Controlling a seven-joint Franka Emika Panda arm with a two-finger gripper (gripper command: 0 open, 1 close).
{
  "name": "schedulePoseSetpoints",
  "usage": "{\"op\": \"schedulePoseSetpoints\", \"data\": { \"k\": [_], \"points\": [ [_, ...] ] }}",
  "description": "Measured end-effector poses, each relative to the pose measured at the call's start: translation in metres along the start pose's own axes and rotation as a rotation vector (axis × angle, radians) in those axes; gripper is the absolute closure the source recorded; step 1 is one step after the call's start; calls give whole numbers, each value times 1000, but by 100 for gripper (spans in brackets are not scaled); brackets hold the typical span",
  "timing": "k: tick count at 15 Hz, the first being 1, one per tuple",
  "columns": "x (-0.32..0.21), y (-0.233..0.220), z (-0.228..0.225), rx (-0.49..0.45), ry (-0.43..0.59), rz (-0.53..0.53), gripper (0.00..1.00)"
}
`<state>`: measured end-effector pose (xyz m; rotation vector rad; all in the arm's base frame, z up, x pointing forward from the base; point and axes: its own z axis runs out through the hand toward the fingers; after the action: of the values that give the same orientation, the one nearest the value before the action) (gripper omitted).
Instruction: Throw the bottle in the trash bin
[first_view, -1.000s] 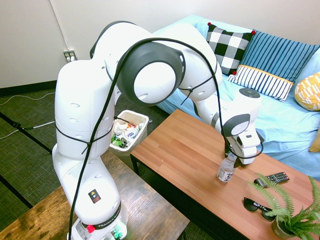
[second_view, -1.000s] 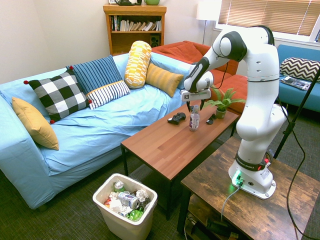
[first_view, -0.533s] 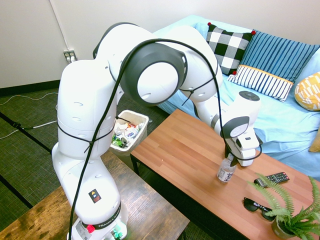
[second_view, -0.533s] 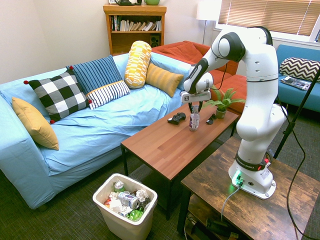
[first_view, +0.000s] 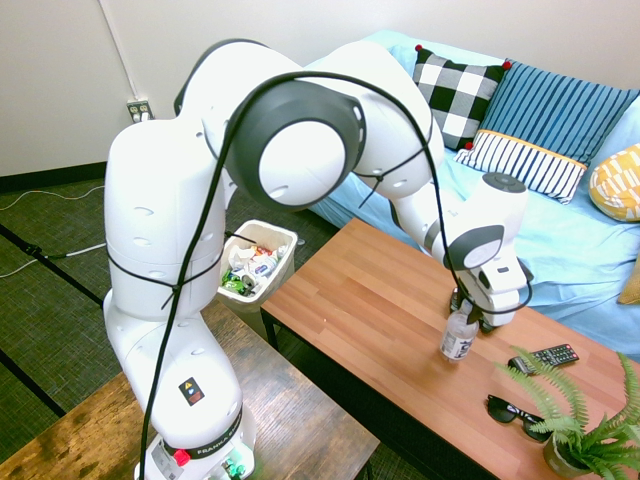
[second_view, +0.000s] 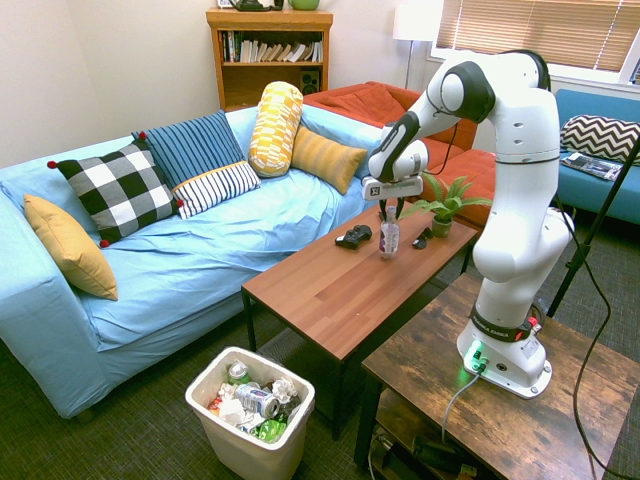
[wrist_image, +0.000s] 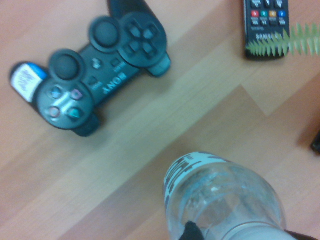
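Gripper (first_view: 470, 312) clamped on bottle (first_view: 459, 337) neck above tabletop (first_view: 370, 300). Only wrist view shows game controller (wrist_image: 95, 75) buttons; second exterior view shows trash bin (second_view: 250, 412).

Small clear plastic bottle (second_view: 389, 237) upright over long wooden bench (second_view: 330, 290), nr far end, beside black game controller (second_view: 353, 236). Black remote (first_view: 542, 356), dark sunglasses (first_view: 517, 413), potted fern (first_view: 585, 425) beyond. White rectangular trash bin (second_view: 250, 412) on floor at bench's near end; blue sofa (second_view: 150, 270) alongside.
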<state>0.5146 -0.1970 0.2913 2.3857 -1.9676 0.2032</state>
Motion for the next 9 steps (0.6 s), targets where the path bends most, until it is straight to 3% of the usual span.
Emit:
{"op": "schedulePoseSetpoints", "data": {
  "k": [3, 6, 9],
  "points": [
    [-87, -42, -108, 106, 20, -112, 100],
    [-228, -58, -214, 202, 36, -225, 100],
    [-378, -64, -244, 244, 24, -362, 100]
  ]
}}
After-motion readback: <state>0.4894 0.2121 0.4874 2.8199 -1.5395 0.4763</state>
